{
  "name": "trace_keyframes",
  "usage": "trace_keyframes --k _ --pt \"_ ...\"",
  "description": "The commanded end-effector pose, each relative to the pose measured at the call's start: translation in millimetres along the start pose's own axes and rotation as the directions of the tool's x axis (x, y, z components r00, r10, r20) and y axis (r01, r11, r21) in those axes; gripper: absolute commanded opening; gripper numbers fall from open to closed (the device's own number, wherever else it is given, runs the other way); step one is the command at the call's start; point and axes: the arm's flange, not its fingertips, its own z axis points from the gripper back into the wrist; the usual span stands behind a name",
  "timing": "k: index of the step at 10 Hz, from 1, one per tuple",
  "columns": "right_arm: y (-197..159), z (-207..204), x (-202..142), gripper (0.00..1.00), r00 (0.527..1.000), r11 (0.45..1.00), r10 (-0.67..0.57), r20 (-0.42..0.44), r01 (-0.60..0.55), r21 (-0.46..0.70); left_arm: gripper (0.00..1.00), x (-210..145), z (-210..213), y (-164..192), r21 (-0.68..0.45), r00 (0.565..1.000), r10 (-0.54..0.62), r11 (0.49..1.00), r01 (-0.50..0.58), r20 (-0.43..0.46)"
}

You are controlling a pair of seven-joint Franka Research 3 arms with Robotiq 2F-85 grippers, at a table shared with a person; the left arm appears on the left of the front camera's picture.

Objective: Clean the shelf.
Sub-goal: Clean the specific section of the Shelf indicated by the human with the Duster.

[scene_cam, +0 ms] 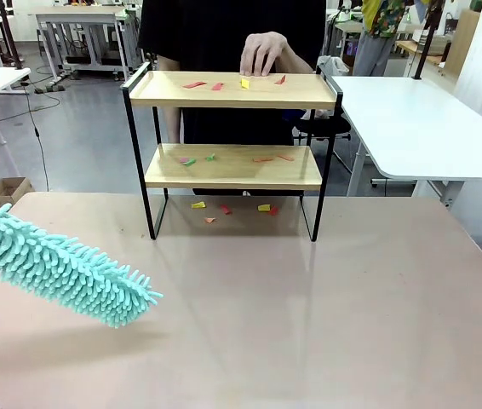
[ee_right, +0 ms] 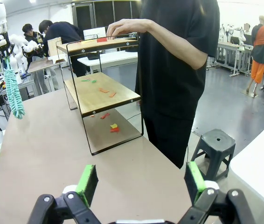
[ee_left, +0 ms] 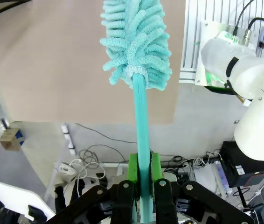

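The shelf (scene_cam: 232, 166) stands at the table's far side, with two wooden boards in a black frame. Small coloured paper scraps (scene_cam: 217, 85) lie on both boards and on the table under it. A person's hand (scene_cam: 262, 53) hovers over the top board. A teal fluffy duster (scene_cam: 54, 264) hangs over the table's left front. In the left wrist view my left gripper (ee_left: 144, 175) is shut on the duster's teal handle (ee_left: 141, 121). My right gripper (ee_right: 141, 179) is open with nothing between its fingers, and the shelf (ee_right: 101, 93) stands well ahead of it.
The pinkish table (scene_cam: 309, 324) stretches bare between the duster and the shelf. A white table (scene_cam: 411, 128) stands at the right, and a black stool (ee_right: 214, 144) stands on the floor beside the person. A cardboard box (scene_cam: 2, 189) sits on the floor at left.
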Motion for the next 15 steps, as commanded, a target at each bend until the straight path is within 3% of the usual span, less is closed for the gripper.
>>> trace_keyframes --k 1,5,7,9,10,12,13,15 --pt "0.8 -0.9 2.8 1.00 1.000 1.000 0.005 0.002 -0.005 0.000 0.13 -2.3 1.1 -3.5 0.002 1.000 -0.001 1.000 0.001 -0.011" --pt "0.8 -0.9 2.8 1.00 1.000 1.000 0.005 0.002 -0.005 0.000 0.13 0.0 0.0 0.0 0.000 1.000 0.000 1.000 0.000 0.000" --pt "0.8 -0.9 2.8 1.00 1.000 1.000 0.005 0.002 -0.005 0.000 0.13 -14.3 26.7 -34.4 0.035 0.977 -0.010 0.999 0.003 0.212" --pt "0.8 -0.9 2.8 1.00 1.000 1.000 0.005 0.002 -0.005 0.000 0.13 -11.6 72.4 -53.7 0.056 0.925 -0.026 0.998 0.005 0.379" --pt "0.8 -0.9 2.8 1.00 1.000 1.000 0.005 0.002 -0.005 0.000 0.13 -5.3 95.2 -61.4 0.049 0.883 -0.012 0.999 -0.013 0.469" --pt "0.8 -0.9 2.8 1.00 1.000 1.000 0.005 0.002 -0.005 0.000 0.13 22.6 147.0 -68.3 -0.067 0.761 0.158 0.986 -0.150 0.629" --pt "0.8 -0.9 2.8 1.00 1.000 1.000 0.005 0.002 -0.005 0.000 0.13 39.9 166.5 -76.7 -0.109 0.712 0.292 0.950 -0.292 0.638" --pt "0.8 -0.9 2.8 1.00 1.000 1.000 0.005 0.002 -0.005 0.000 0.13 69.6 196.2 -78.1 -0.152 0.575 0.522 0.809 -0.568 0.630"
